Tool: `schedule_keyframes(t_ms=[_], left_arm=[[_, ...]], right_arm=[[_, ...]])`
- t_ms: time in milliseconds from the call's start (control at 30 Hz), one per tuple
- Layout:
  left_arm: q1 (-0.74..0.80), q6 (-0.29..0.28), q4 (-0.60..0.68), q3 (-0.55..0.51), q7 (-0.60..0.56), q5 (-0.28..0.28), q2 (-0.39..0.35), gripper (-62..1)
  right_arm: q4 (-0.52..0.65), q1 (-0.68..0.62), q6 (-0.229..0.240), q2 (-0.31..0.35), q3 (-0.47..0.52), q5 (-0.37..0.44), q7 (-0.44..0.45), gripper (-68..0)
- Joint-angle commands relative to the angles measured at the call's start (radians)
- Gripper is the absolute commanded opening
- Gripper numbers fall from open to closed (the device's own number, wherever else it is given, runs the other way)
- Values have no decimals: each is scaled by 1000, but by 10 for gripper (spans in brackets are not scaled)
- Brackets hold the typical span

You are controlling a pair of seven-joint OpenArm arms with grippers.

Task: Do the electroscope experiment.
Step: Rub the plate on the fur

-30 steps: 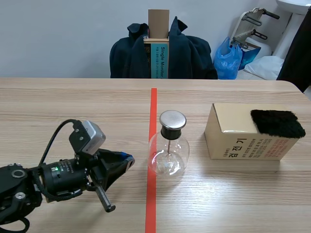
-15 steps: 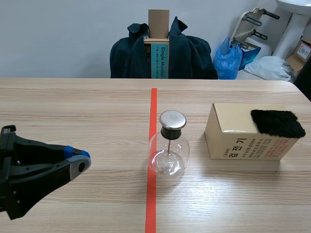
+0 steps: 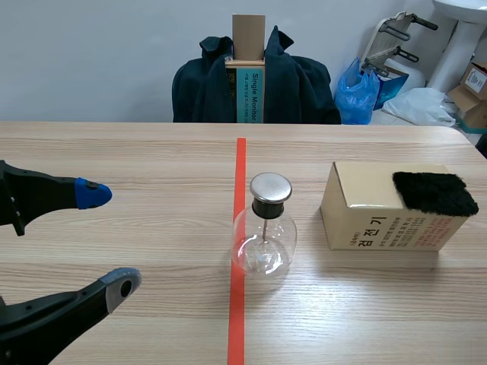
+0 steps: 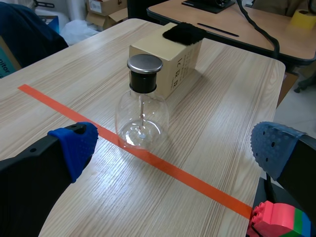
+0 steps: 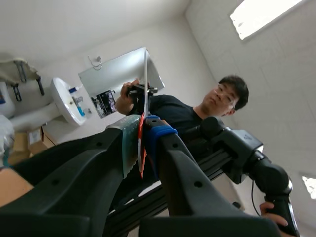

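Scene view showed the wooden table (image 3: 137, 152) first. The left gripper (image 3: 108, 239) was spread wide with nothing in it, well off to the left of the electroscope flask (image 3: 263, 236). The right gripper (image 5: 140, 136) was nowhere near the flask, aimed up at the ceiling and pinched on a thin strip (image 5: 142, 148). The cardboard box (image 3: 380, 220) sat near the flask's right, not touching. The flask itself stood on the tape line. A black furry pad (image 3: 434, 192) lay on the box end farthest from the flask.
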Motion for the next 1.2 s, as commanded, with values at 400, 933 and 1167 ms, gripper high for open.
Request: schedule_keyframes(t_ms=[400, 933, 1167], left_arm=[[-13, 2, 5, -1, -13, -3, 8, 14], [-13, 13, 4, -1, 8, 8, 10, 14], [-13, 13, 4, -1, 9, 8, 10, 14]], right_arm=[[-297, 13, -36, -229, 5, -224, 370, -667], [-409, 47, 80, -232, 3, -325, 368, -667], [-465, 75, 106, -233, 3, -377, 344, -667]])
